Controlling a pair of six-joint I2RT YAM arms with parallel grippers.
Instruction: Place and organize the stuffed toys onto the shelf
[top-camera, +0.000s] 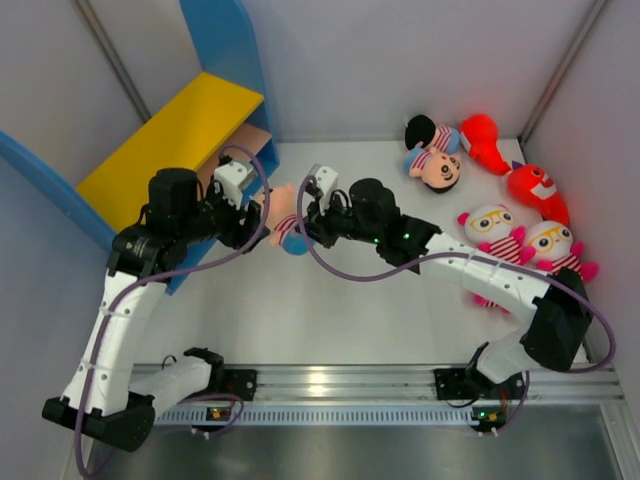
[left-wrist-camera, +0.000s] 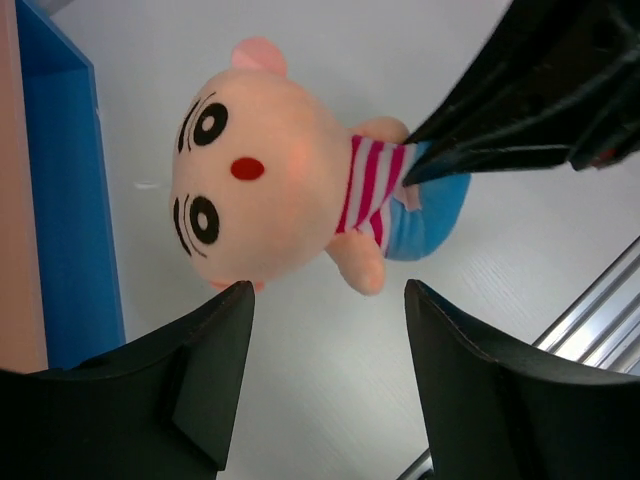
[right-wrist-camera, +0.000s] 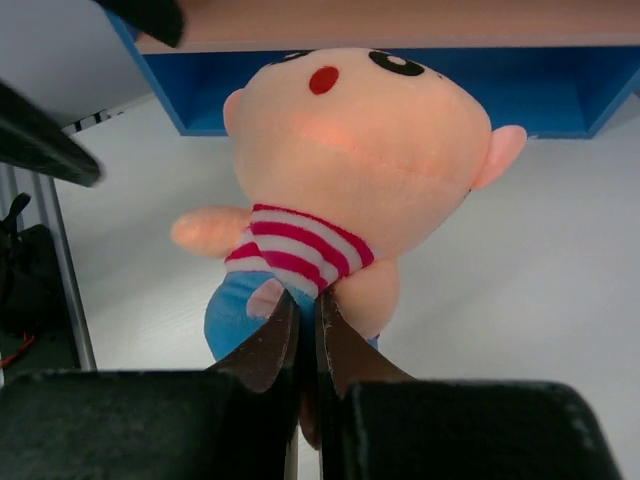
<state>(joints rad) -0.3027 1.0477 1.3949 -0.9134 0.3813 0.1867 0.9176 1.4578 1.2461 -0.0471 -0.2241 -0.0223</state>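
Right wrist: doll (right-wrist-camera: 350, 170) partly behind claw (right-wrist-camera: 308, 315)

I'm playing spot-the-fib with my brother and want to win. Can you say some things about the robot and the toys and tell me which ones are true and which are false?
1. The right gripper is shut on the peach doll. True.
2. The left gripper is squeezing that doll too. False: it is open, close to the doll but not gripping it.
3. Two white owls lie side by side near the right arm. True.
4. The yellow top board of the shelf is full of toys. False: no toy shows on it.
5. There are three red creatures. False: only two can be seen.
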